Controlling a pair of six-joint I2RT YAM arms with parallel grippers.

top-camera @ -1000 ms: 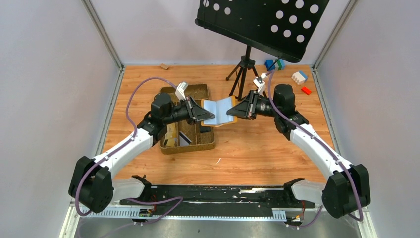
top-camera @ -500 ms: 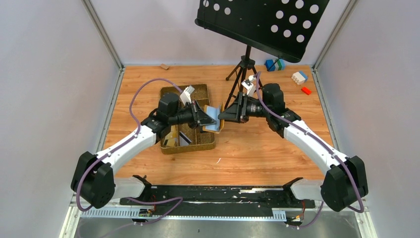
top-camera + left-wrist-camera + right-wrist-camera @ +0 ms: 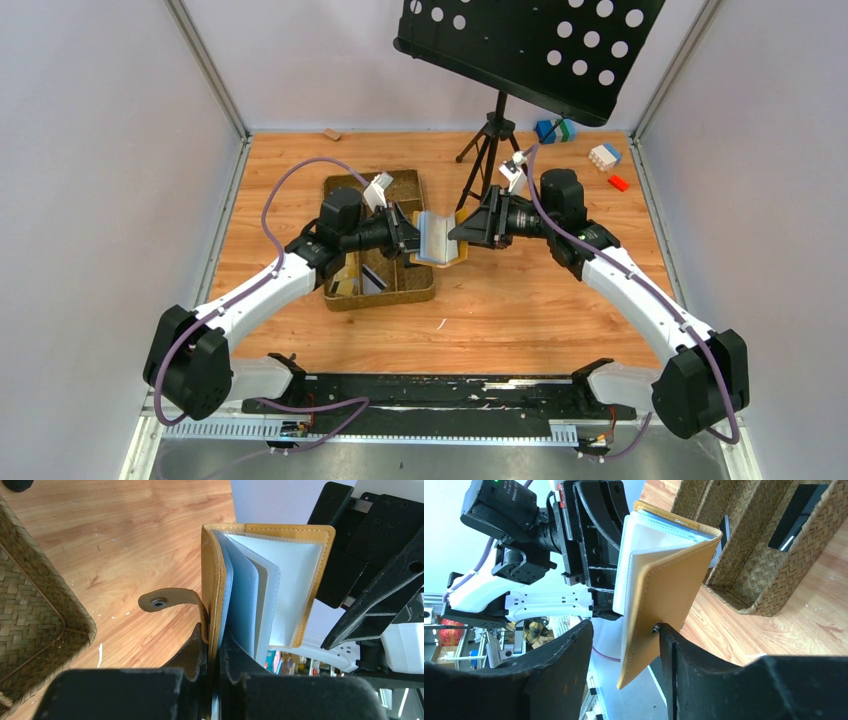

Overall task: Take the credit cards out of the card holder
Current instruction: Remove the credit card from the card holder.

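Your left fingers [image 3: 192,652] clamp the floppy card holder [image 3: 250,590] by one cover, right fingers [image 3: 569,665] apart; pinch its stiffer free cover edge.

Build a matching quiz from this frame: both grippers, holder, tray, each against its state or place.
Things:
1 left gripper
2 right gripper
3 holder
4 tray

States:
A resting on the table
B open, jaws either side of one cover
C shut on the other cover
D lifted off the wood, partly open

Pairs: 1-C, 2-B, 3-D, 4-A
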